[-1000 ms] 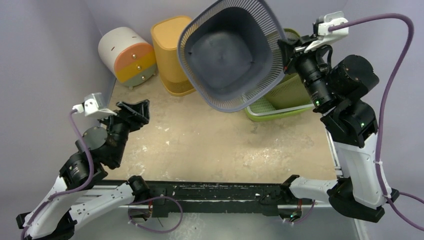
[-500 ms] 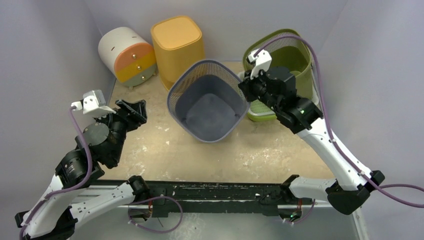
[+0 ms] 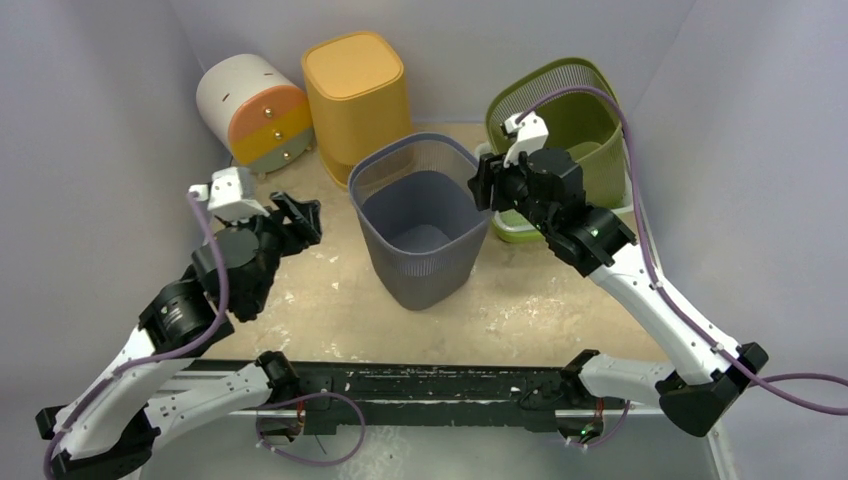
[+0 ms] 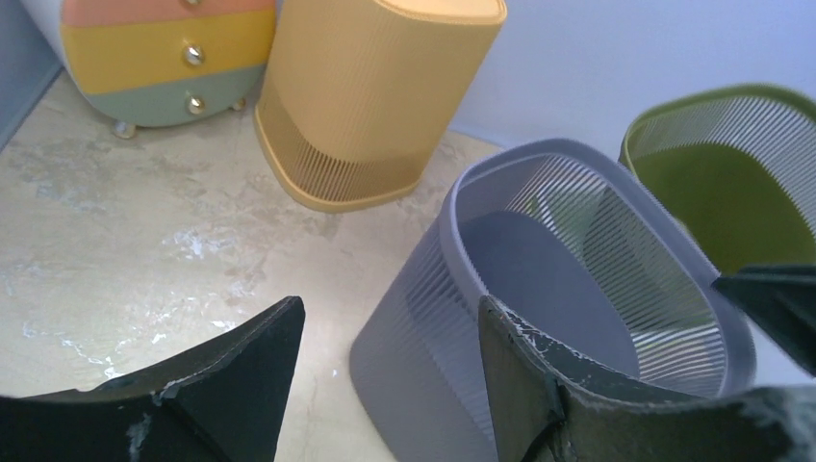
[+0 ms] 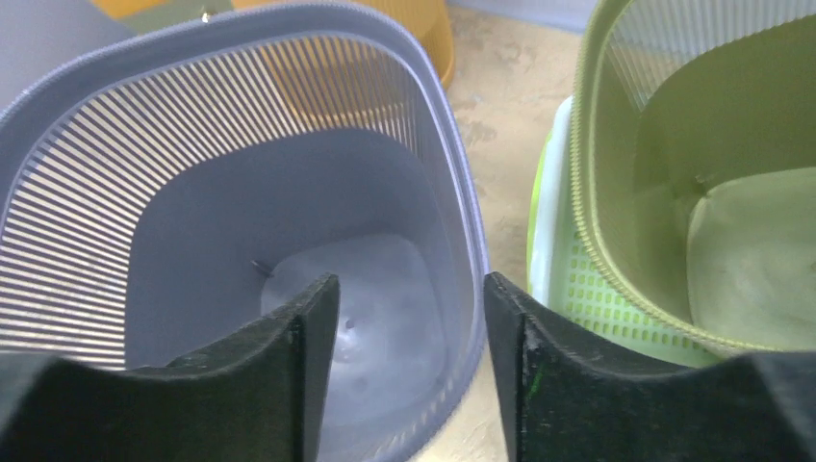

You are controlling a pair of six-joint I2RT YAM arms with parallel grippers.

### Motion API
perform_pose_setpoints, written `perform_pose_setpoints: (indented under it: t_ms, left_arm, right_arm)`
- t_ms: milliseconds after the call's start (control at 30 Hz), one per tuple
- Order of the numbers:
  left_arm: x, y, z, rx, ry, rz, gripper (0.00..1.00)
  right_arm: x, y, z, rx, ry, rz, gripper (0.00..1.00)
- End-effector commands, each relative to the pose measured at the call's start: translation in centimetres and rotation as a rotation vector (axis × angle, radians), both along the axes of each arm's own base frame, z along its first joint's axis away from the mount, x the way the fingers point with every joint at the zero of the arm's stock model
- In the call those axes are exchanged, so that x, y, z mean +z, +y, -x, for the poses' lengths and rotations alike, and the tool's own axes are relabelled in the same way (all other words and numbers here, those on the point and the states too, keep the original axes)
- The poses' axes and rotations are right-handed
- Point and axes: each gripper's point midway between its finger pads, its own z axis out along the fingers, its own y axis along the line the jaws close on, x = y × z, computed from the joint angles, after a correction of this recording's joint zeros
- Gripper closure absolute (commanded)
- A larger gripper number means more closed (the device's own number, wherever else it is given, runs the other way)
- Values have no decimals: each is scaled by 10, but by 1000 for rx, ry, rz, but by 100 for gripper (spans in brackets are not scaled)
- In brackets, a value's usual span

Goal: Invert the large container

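Observation:
The large container is a grey-lilac slatted bin standing upright at the table's middle, mouth up; it also shows in the wrist views. My right gripper hovers over its right rim, open. One finger hangs inside the bin and the other outside, and the rim runs between them with a gap on both sides. My left gripper is open a little left of the bin, apart from it, and the bin's near corner shows between its fingers.
A yellow ribbed bin and a white drawer unit with coloured drawers stand at the back left. An olive slatted basket sits in a light green tray right behind the right gripper. Grey walls enclose the table.
The right arm brought the container down from a raised tilt to upright on the table, then opened its jaws off the rim. The left gripper moved right toward the container.

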Motion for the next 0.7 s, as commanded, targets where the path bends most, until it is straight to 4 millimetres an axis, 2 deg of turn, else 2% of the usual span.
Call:
perform_pose_setpoints:
  t_ms: [0,133,300,367,500,667]
  left_arm:
    - [-1,-28,-8,-97,13,-44,36]
    - [2,-63,-9,-254,-14,-58,36]
    - [18,-116,-12,-472,-76,-94,36]
    - [19,-143,-15,-568,-67,-118,37]
    - [8,-203,-21,-756,-28,-118,38]
    - [-7,-253,-29,-881,-7,-78,40]
  right_arm:
    - [43,-13,-4,-91,-122,-111,35]
    - [58,-23,-1,-116,-166,-119,22]
    - [78,-39,5,-161,-212,-120,15]
    - [77,-50,3,-219,-212,-100,13]
    - [67,-81,-2,-406,-190,-62,2]
    - [70,-114,-2,-546,-201,-76,0]
